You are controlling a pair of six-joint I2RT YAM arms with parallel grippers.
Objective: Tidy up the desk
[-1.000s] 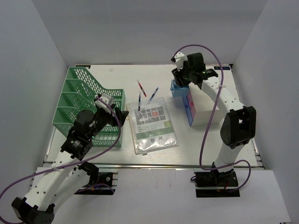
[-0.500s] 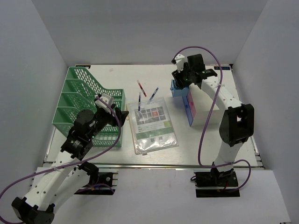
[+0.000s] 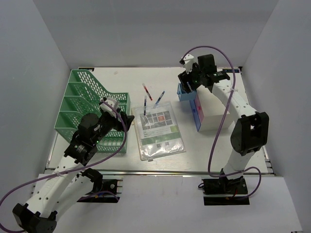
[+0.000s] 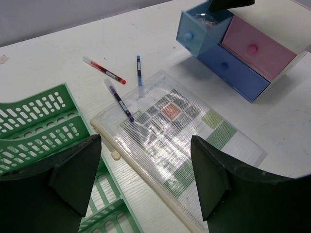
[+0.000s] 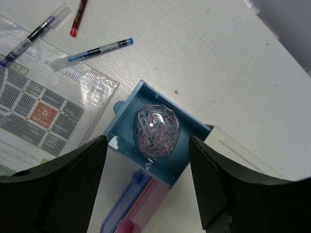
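The desk lies under both arms: a stiff, smooth white top that will not give or move. We judge it is nothing to grip, only a slick floor on which light things skid.

The right gripper hangs with its fingers spread wide and nothing between them. Straight below it the blue drawer stands pulled out, with a clear pod of clips inside. We expect the drawer to slide shut with a light push by the knob, though its box looks light enough to shift.

The left gripper is likewise wide and empty. Just ahead and below it lies the pouch, which looks soft, glossy and flat to the top, so is best taken at an edge. Beyond it are three pens, thin, light and apt to roll; we would pinch each mid-barrel from above. The rack sits under this gripper and to its left.

Grey walls close three sides, the far corner near the right gripper. A rail runs along the near edge.
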